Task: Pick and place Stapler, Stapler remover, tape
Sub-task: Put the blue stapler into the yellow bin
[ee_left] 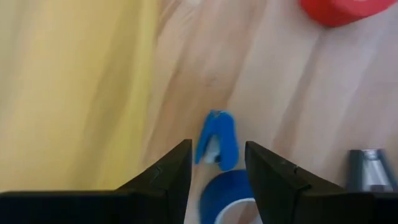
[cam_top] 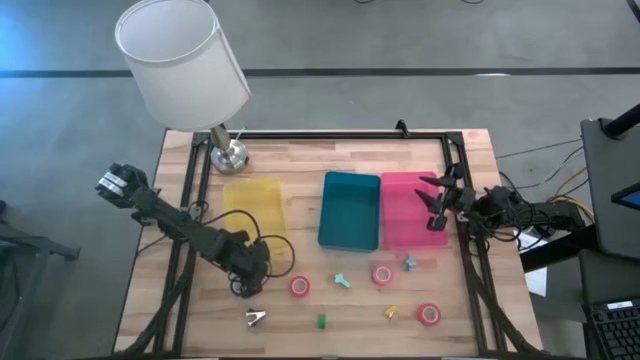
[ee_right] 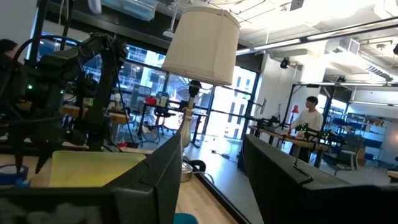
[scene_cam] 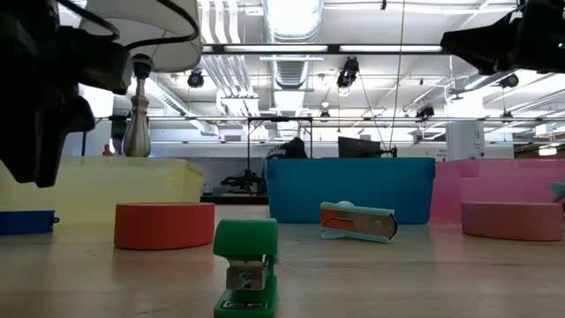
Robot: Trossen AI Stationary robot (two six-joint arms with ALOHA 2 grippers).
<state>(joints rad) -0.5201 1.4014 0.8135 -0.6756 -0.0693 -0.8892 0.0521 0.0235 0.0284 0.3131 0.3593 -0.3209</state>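
Spanning the scene, the wooden counter (cam_top: 330,300) carries a white-shaded lamp (cam_top: 183,62) at its back left corner. Three trays sit in a row behind the small items: yellow tray (cam_top: 254,206), teal tray (cam_top: 350,210), pink tray (cam_top: 408,210). The left end effector (cam_top: 243,287) hangs low just in front of the yellow tray, its fingers (ee_left: 166,177) apart, with a blue tape roll (ee_left: 231,198) and a small blue stapler (ee_left: 217,140) remover showing between them on the wood. The right end effector (cam_top: 436,203) is raised over the pink tray, its fingers spread with nothing between them. Red and pink tape rolls (cam_top: 300,287) (cam_top: 382,274) (cam_top: 429,314) lie across the front of the counter. A green stapler (scene_cam: 246,265) stands near the front edge, a teal stapler remover (scene_cam: 357,222) behind it.
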